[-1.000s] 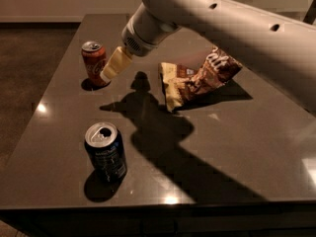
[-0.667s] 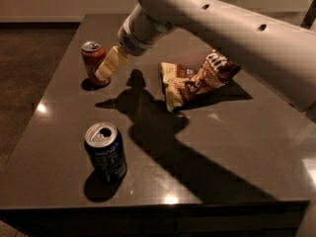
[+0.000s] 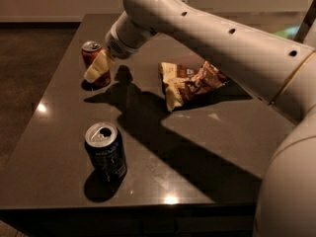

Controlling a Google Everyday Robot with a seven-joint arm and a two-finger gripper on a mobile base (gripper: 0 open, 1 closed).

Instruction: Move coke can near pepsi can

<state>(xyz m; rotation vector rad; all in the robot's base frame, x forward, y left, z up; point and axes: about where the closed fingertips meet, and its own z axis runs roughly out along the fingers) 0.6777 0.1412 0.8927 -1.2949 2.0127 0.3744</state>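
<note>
The coke can [image 3: 90,55], red with a silver top, stands upright at the far left of the dark table [image 3: 207,142]. The pepsi can [image 3: 105,152], dark blue with a silver top and pull-tab hole, stands upright near the front left. My gripper [image 3: 98,67] is at the end of the white arm [image 3: 207,28], right at the coke can's front right side, and covers its lower part. The two cans are far apart.
A crumpled brown and cream snack bag [image 3: 190,82] lies in the middle of the table, right of the coke can. The arm reaches in from the right and casts a wide shadow across the table. The table's left and front edges are close to the cans.
My gripper has moved left and slightly down, from just right of the coke can to against it. The cans and the snack bag have not moved.
</note>
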